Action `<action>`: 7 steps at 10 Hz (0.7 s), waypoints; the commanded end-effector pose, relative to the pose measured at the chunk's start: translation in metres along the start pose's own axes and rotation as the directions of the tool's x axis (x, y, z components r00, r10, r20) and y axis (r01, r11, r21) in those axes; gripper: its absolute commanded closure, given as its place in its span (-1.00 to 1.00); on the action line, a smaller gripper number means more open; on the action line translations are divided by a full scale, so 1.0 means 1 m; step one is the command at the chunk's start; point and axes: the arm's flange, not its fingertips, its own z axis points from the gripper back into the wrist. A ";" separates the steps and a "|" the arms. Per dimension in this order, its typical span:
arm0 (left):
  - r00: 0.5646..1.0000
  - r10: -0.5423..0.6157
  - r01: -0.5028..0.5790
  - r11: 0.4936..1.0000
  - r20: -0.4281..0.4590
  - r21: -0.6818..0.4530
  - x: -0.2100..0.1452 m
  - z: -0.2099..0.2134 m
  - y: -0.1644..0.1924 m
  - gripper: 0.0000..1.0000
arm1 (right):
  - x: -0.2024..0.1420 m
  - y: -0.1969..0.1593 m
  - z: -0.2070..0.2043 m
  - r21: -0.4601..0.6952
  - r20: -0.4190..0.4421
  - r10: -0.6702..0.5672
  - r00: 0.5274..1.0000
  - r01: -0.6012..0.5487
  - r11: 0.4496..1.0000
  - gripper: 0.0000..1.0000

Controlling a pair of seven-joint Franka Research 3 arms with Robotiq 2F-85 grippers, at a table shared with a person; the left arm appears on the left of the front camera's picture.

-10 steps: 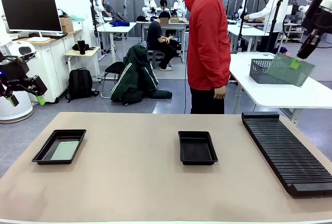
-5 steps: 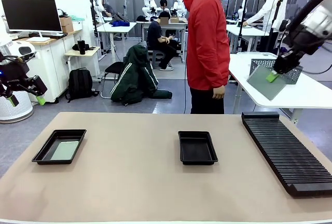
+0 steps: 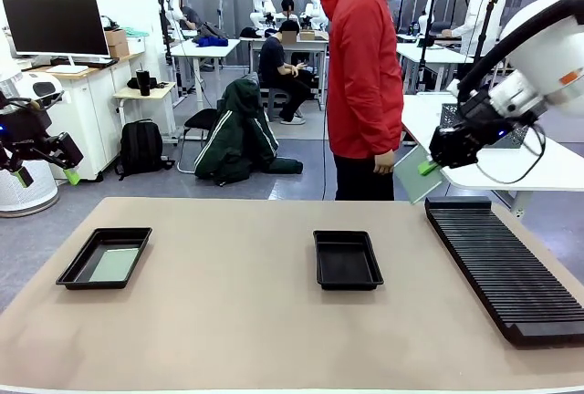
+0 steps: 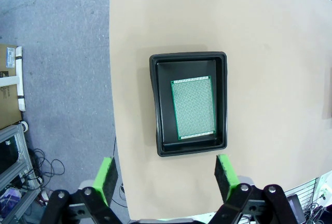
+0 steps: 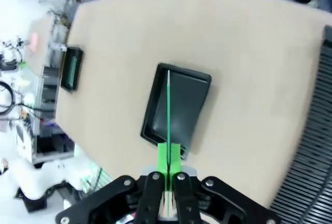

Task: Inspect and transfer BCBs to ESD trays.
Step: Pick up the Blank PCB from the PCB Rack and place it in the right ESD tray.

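A BCB point(image 3: 416, 175) hangs tilted in the air above the bench's point(image 3: 228, 321) far right, pinched at one edge by the right gripper point(image 3: 429, 167), whose fingers point(image 5: 167, 157) are closed on it. In the right wrist view it shows edge-on as a thin green line over the empty middle ESD tray point(image 3: 347, 259). A second BCB point(image 4: 193, 108) lies flat in the left ESD tray point(image 3: 105, 257). The left gripper point(image 4: 166, 173) hovers high off the bench's left edge, fingers spread wide, holding nothing. The slotted rack point(image 3: 502, 266) is cut off at the right. Half a second ago the held board was higher and farther right, over the far table's basket.
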 end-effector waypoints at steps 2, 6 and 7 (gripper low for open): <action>1.000 0.002 -0.002 1.000 0.002 0.001 -0.001 -0.001 0.000 -1.00 | -0.021 0.005 -0.054 0.082 0.084 -0.104 0.991 0.097 0.992 0.96; 1.000 0.002 -0.002 1.000 0.002 0.001 -0.001 -0.001 0.000 -1.00 | -0.050 0.005 -0.121 0.163 0.068 -0.161 0.985 0.148 0.976 0.96; 1.000 0.002 -0.002 1.000 0.002 0.001 -0.001 -0.001 0.000 -1.00 | -0.052 0.001 -0.136 0.156 0.048 -0.186 0.981 0.176 0.972 0.96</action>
